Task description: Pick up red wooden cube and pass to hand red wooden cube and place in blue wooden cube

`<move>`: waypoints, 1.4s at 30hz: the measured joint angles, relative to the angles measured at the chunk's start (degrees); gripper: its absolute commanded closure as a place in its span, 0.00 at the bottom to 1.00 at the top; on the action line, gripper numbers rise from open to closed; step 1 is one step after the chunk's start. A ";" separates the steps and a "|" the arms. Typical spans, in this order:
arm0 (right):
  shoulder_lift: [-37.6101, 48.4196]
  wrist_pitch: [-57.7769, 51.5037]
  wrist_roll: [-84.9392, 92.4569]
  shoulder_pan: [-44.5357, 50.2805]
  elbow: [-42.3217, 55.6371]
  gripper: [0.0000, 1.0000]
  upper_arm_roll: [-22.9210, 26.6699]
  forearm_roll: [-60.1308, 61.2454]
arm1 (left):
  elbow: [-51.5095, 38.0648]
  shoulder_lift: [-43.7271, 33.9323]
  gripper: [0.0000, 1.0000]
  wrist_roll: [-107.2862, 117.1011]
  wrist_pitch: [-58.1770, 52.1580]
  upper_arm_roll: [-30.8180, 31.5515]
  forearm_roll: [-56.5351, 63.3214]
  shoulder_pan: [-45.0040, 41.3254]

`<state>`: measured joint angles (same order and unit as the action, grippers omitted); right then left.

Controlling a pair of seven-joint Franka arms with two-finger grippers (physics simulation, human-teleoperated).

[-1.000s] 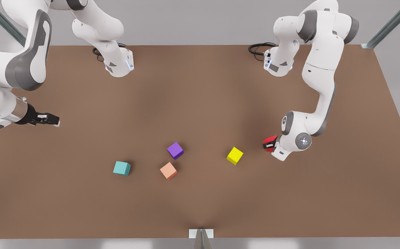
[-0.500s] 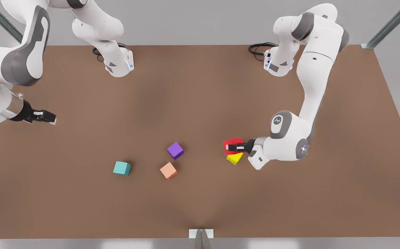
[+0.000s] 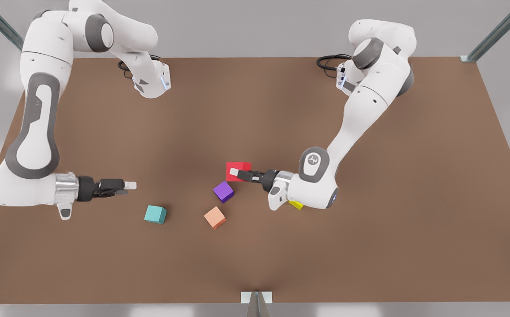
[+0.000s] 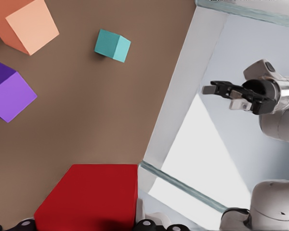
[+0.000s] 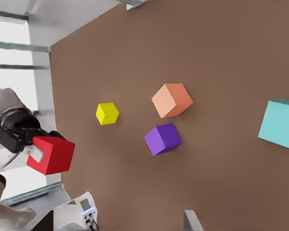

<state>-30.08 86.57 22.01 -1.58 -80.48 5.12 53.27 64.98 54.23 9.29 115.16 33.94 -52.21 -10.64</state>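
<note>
The left end effector (image 3: pixel 236 172) was clamped on the red wooden cube (image 3: pixel 244 167), one finger lying across the cube's near face in the front view, the cube held clear of the surface (image 3: pixel 369 242). Within the last second it had carried the cube from the front view's right, past the yellow cube (image 3: pixel 295 204), to the middle, just beyond the purple cube (image 3: pixel 223 192). The right end effector (image 3: pixel 128 185) had meanwhile swung in from the front view's left edge and now pointed toward the centre, near the blue wooden cube (image 3: pixel 155 214); it was open. The two end effectors faced each other but were well apart, with the purple cube and the salmon cube (image 3: pixel 215 217) lying below the gap between them. The pick-up looked done and the arms seemed to be converging for the handover, with the placing on the blue wooden cube not yet begun.
</note>
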 measured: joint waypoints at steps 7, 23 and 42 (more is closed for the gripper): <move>-4.09 0.26 26.19 2.44 -1.46 0.00 -0.18 9.96 | -5.22 6.83 0.43 -8.07 3.34 4.06 -4.33 -0.16; 3.53 12.26 73.71 9.76 -21.45 0.00 -0.23 28.34 | -4.96 7.45 0.43 -25.83 5.82 4.23 -7.53 -0.25; 6.56 21.45 94.00 12.74 -29.51 0.00 -5.65 40.77 | -4.84 7.92 0.42 -34.90 6.23 4.34 -8.81 -0.48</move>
<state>-23.53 108.02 116.00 11.16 -109.99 -0.53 94.04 60.15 62.15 -25.62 121.38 38.29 -61.02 -11.12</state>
